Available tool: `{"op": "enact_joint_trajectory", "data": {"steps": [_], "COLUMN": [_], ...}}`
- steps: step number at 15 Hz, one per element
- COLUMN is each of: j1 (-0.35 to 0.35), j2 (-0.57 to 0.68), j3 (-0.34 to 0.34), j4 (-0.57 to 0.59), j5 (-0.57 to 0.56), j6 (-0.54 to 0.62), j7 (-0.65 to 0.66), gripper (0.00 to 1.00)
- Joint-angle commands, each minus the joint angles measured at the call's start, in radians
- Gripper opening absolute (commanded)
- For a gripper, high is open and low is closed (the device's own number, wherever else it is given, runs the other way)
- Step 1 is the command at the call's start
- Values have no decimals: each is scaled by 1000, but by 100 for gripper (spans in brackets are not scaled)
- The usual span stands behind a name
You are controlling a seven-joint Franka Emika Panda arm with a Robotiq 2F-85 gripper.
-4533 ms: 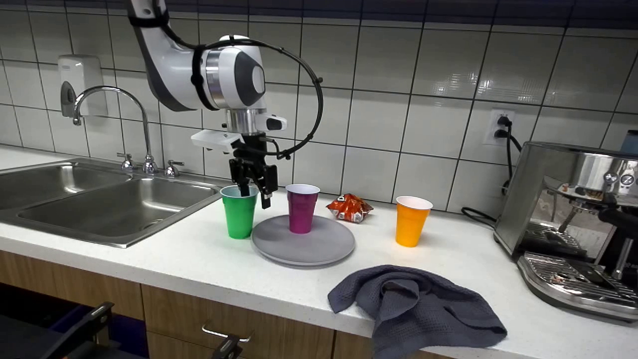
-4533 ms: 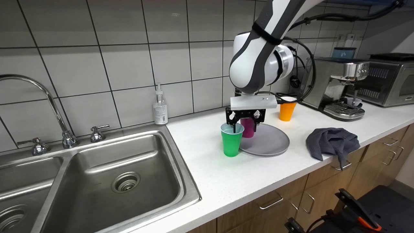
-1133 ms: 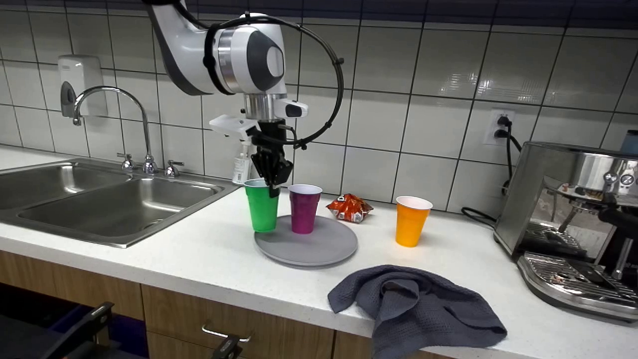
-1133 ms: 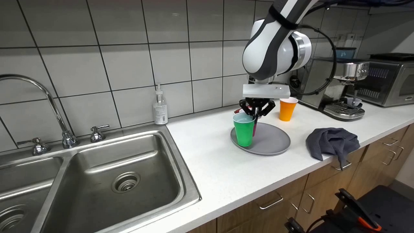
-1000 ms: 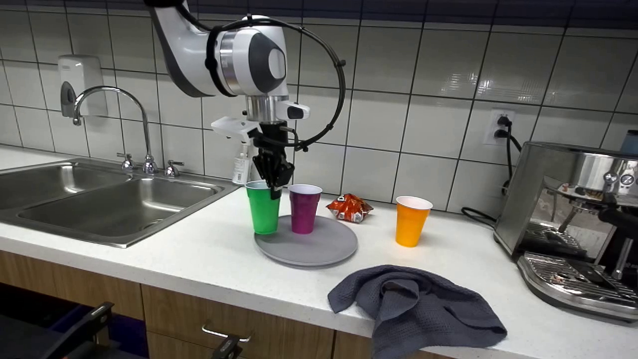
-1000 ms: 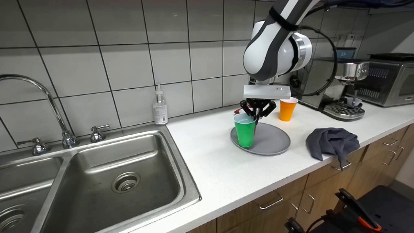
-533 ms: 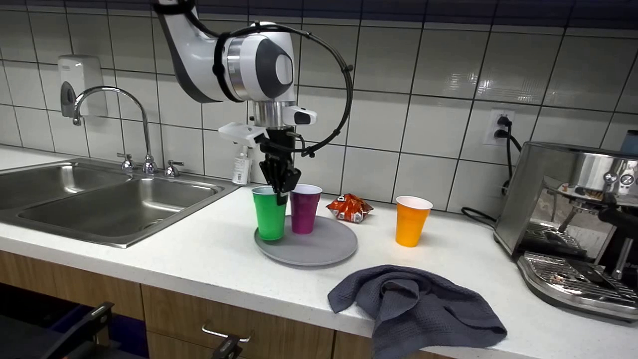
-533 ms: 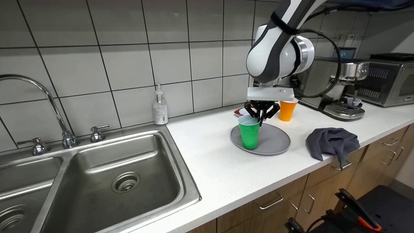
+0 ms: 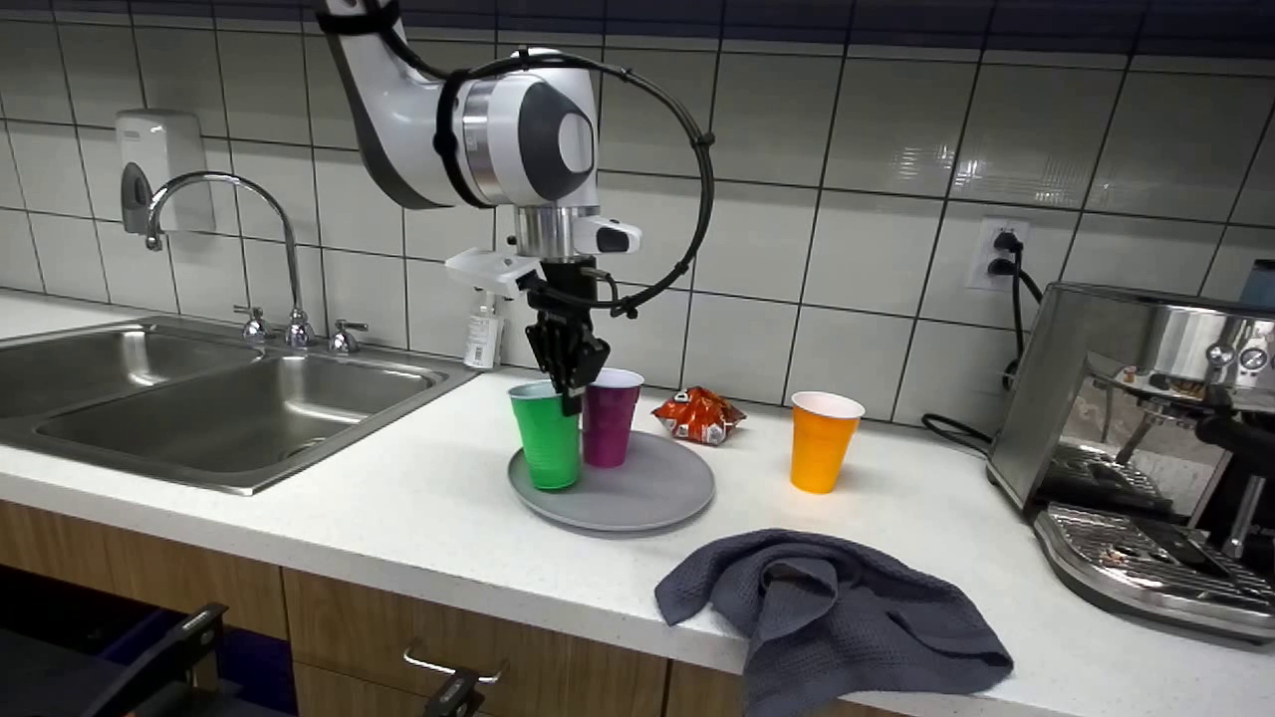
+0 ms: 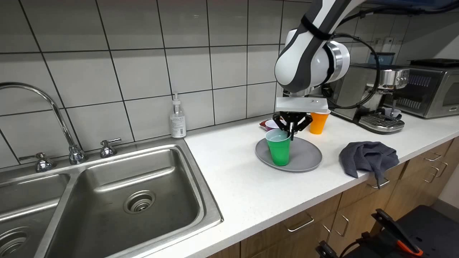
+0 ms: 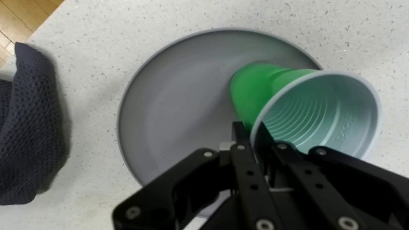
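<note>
A green cup (image 9: 547,438) leans slightly on the grey plate (image 9: 647,498), its base apparently touching it. My gripper (image 11: 250,127) pinches the cup's rim, one finger inside the cup and one outside. The fingers stand close together, with only a narrow gap around the cup's wall. In both exterior views the gripper (image 10: 291,136) points down at the rim of the green cup (image 10: 279,148). A purple cup (image 9: 610,423) stands upright on the plate, right beside the green one; in an exterior view (image 10: 271,124) it is mostly hidden.
An orange cup (image 9: 825,443) stands right of the plate, and a red snack packet (image 9: 699,415) lies behind it. A dark cloth (image 9: 847,617) hangs over the counter's front edge. A sink (image 10: 143,193), soap bottle (image 10: 177,120) and coffee machine (image 9: 1146,428) flank the area.
Several seconds ago the green cup stood on the counter beside the plate under open jaws. Over the last second gripper and cup moved right and down onto the plate, the cup tilting slightly more.
</note>
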Motion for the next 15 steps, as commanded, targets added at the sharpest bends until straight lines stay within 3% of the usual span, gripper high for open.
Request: {"op": "enact_joint_trajectory", "data": {"steps": [1,7,9,15], "j1": [-9,-14,-18,-39], "j2": [0,-26,-43,-84], "j3": [0,0,-1,-19], "j4": [14,1,-6,-6], "j5": [20,34,43,35], "j6": [-10,-10,-8,-14], "j7": [-36,-50,-60,-66], "gripper": [44,89,100,100]}}
